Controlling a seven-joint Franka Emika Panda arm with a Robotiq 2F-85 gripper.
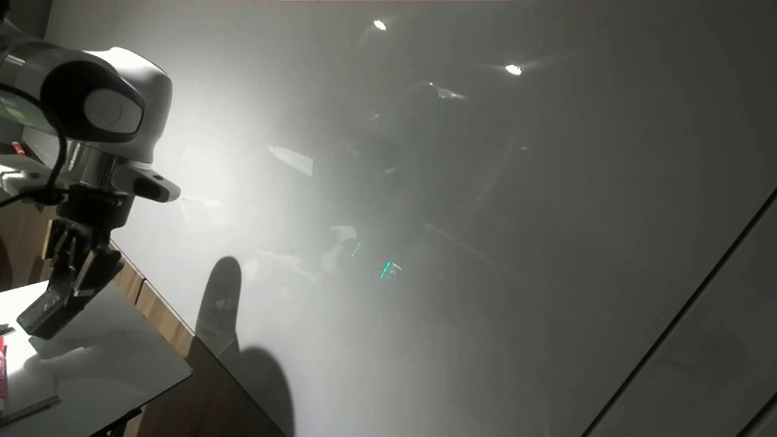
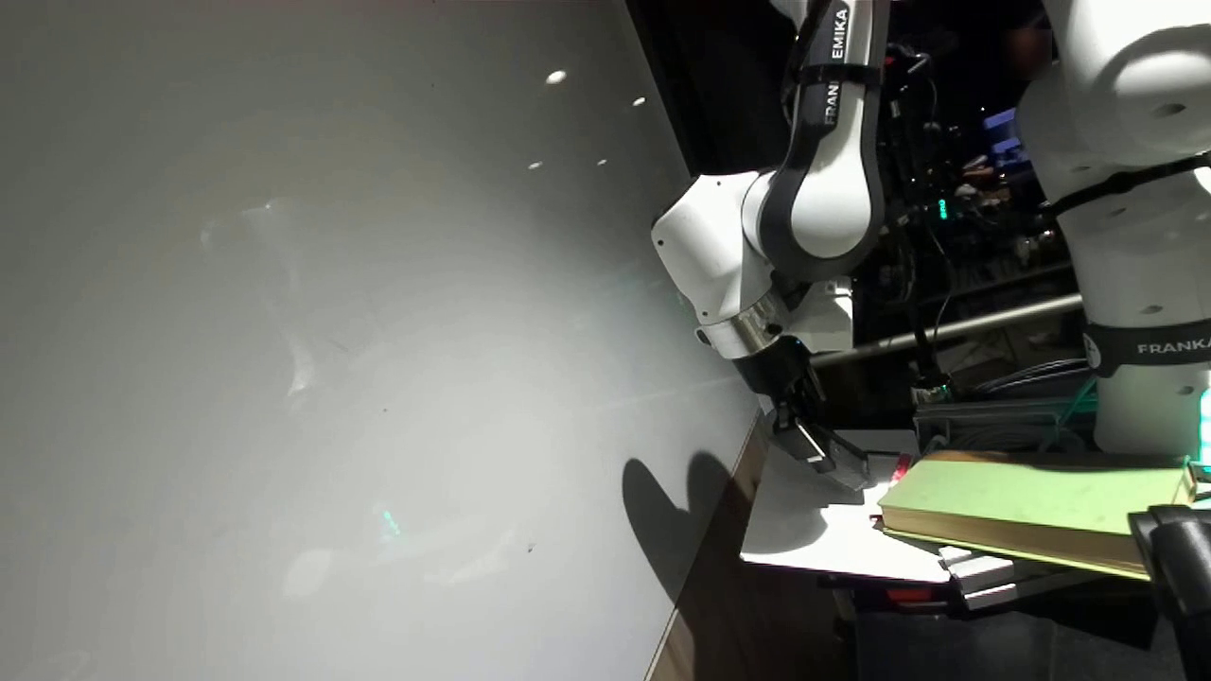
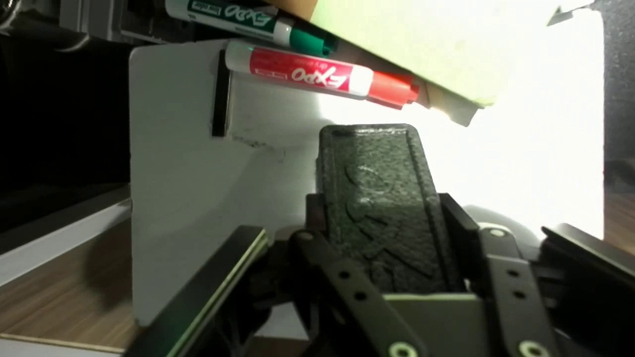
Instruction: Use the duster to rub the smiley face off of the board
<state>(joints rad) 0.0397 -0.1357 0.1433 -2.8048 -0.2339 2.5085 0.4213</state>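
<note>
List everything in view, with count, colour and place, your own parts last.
Board: one, whitish grey, filling much of both exterior views.
Smiley face: cannot be made out.
Tabletop: one, white, near the board.
Wood surface: one, brown, between board and tabletop.
Book: one, pale green, over part of the tabletop.
Duster: one, dark grey, held over the tabletop.
Green marker: one, green and white, beside the book.
Red marker: one, red and white, beside the green marker.
Strip: one, black, by the red marker's back end.
Rail: one, pale, in the dark background.
Background clutter: uncounted, mostly black, too dim to name.
Arm: one, white and black, by the board.
Gripper: one, black, clamped on the duster.
</note>
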